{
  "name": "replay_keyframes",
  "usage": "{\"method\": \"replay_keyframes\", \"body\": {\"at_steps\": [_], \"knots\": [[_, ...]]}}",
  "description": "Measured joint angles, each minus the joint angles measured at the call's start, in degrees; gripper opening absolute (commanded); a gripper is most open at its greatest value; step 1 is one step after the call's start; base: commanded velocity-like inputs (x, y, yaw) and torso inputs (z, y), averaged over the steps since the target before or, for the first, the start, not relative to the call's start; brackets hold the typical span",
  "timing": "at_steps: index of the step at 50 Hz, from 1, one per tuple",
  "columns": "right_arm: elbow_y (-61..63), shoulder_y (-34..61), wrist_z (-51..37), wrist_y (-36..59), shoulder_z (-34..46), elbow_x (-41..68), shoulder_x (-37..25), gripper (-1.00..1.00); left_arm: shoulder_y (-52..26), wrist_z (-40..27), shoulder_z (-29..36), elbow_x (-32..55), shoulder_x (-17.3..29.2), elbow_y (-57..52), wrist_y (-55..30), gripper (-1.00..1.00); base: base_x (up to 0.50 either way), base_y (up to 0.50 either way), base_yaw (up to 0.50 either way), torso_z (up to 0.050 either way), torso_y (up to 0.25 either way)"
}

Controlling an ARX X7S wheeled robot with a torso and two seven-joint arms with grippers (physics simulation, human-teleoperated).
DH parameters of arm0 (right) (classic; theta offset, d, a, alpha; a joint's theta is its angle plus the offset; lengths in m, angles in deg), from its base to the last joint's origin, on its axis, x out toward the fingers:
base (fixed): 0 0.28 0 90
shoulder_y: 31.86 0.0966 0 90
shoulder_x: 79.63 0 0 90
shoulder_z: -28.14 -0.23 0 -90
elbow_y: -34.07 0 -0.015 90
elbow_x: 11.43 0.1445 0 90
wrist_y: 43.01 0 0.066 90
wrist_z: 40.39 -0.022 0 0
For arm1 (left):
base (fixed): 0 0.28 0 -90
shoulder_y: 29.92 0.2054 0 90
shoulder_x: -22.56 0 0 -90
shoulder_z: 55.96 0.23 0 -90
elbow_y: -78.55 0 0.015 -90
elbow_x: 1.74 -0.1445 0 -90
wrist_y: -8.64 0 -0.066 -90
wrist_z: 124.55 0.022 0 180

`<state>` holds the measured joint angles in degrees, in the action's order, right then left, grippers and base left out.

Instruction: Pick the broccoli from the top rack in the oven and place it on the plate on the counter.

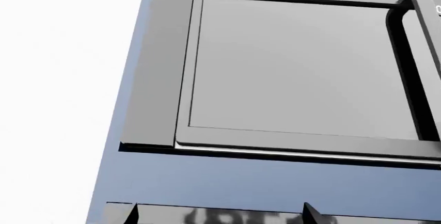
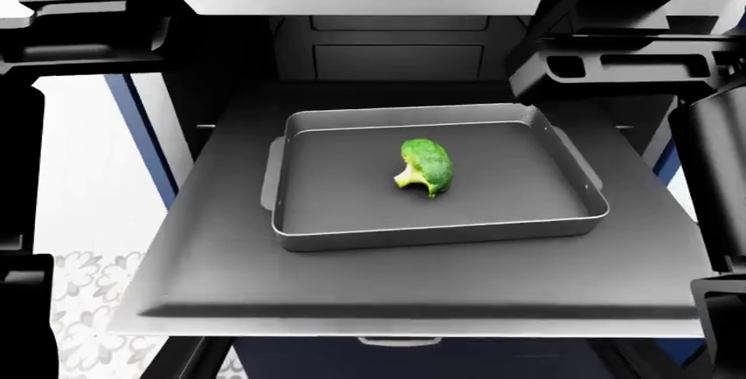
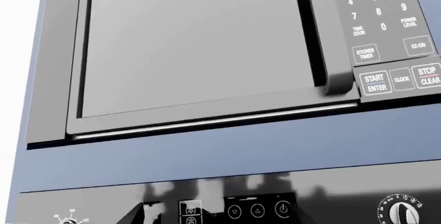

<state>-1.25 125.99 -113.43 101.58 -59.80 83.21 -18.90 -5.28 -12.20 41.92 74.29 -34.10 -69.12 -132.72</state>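
Note:
The broccoli (image 2: 427,166), a bright green floret with a pale stem, lies on its side in a rimmed grey baking tray (image 2: 349,213). The tray sits on the top rack (image 2: 349,287), which is pulled out of the dark oven (image 2: 397,56). Both arms are raised at the sides of the head view, well above the broccoli. My left gripper (image 1: 220,216) is open and empty, with only its fingertips (image 1: 131,214) showing. My right gripper (image 3: 220,219) looks open and empty, facing the oven's control panel (image 3: 276,208). The plate and the counter are out of view.
A grey microwave door (image 1: 296,64) set in a blue cabinet front fills the left wrist view. The right wrist view shows the same microwave (image 3: 200,43) with its keypad (image 3: 393,53). The left arm (image 2: 82,21) and right arm (image 2: 618,56) flank the oven opening.

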Motion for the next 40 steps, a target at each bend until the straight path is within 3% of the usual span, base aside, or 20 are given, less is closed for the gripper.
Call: {"method": "replay_keyframes", "body": {"at_steps": [17, 36, 40], "knots": [[-0.1, -0.4, 0.9, 0.2, 0.5, -1.2, -0.2, 1.00, 0.2, 0.0, 0.8, -0.4, 0.2, 0.0, 0.7, 1.00, 0.00, 0.00, 0.00, 0.000, 0.000], [-0.4, -1.5, 1.9, 0.2, 1.3, -2.0, -0.2, 1.00, -1.9, -0.3, 3.6, -0.6, 0.9, -0.4, -0.7, 1.00, 0.00, 0.00, 0.00, 0.000, -0.250], [-0.5, -1.7, 2.2, 0.2, 1.4, -2.2, -0.2, 1.00, -1.5, -0.3, 3.3, -0.6, 0.8, -0.3, 0.2, 1.00, 0.00, 0.00, 0.00, 0.000, 0.000]]}}
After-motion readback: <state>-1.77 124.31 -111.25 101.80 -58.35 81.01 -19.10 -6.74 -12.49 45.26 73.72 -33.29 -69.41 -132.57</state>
